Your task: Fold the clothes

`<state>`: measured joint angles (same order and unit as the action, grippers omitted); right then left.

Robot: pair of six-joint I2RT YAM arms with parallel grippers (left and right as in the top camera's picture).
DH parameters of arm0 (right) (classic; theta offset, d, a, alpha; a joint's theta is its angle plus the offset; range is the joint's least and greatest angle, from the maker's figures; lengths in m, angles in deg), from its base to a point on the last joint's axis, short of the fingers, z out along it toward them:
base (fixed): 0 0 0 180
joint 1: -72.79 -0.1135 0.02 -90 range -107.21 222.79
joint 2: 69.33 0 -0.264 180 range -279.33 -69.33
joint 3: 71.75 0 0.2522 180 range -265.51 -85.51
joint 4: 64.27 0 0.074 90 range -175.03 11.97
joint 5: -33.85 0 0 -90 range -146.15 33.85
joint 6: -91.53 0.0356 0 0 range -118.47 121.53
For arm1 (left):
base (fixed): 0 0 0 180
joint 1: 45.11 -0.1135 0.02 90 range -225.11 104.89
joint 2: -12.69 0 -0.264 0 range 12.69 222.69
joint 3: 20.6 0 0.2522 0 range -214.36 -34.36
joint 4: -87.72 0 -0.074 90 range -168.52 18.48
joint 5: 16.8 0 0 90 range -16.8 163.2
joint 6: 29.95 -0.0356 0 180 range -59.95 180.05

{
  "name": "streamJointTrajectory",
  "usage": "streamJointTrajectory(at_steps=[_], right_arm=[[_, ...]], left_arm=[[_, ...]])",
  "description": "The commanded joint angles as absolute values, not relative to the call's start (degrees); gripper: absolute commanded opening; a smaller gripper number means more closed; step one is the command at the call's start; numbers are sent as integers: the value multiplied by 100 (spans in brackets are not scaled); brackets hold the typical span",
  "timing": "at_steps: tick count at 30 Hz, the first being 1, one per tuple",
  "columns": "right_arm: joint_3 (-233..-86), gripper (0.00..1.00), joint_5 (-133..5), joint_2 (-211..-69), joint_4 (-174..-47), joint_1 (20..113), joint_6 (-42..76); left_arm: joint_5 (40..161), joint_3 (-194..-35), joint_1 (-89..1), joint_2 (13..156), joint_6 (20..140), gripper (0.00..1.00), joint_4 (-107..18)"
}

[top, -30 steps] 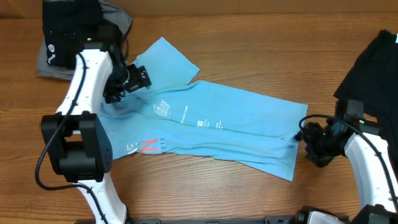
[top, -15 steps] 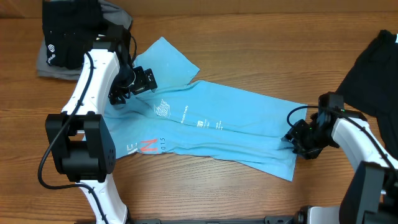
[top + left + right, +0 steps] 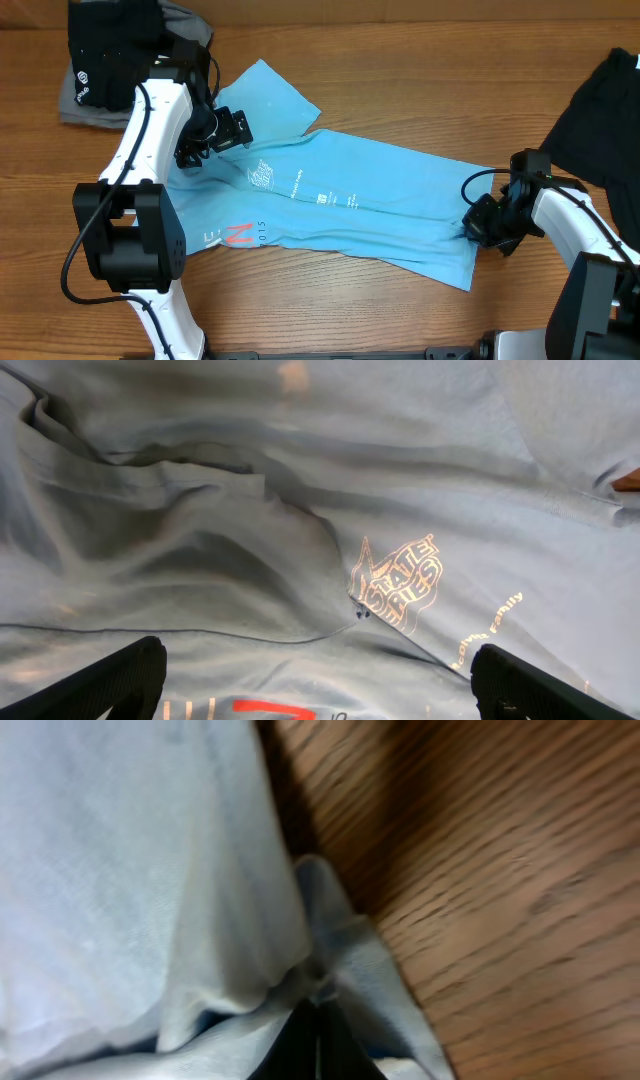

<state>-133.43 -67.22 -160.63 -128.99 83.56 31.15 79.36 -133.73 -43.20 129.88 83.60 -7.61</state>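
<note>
Right gripper [image 3: 480, 224] is now pinching the hem edge of the light blue T-shirt [image 3: 370, 190], jaws closed on a bunched fold. A second ago it was sitting just off the cloth, jaws parted. Left gripper [image 3: 233, 128] is hovering wide open, chest lettering directly beneath it, position unchanged since half a second ago. Shirt is lying spread between both grippers.

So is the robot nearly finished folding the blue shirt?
Not yet. Done: the light blue T-shirt lies spread on the table, seemingly folded into a long strip. In hand: the right pincer is shut on its hem at the right end, while the left pincer hangs open over the chest print. Left: folding the strip across, and the black garment at the right edge looks unfolded.
</note>
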Motion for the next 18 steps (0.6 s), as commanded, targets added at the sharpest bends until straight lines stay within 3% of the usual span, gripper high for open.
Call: streamJointTrajectory(at_steps=[1, 9, 18], right_arm=[[-13323, 4, -6209, -16076, -12861, 8373, 3369], [-13352, 4, -5584, -16076, -12971, 8801, 3926], [-14171, 7, -4961, -16074, -14190, 9024, 4082]], left_arm=[[7870, -13404, -4282, 13001, 8229, 100, -719], [7848, -13404, -4282, 13001, 8229, 100, -724], [7859, -13404, -4282, 13001, 8231, 100, -761]])
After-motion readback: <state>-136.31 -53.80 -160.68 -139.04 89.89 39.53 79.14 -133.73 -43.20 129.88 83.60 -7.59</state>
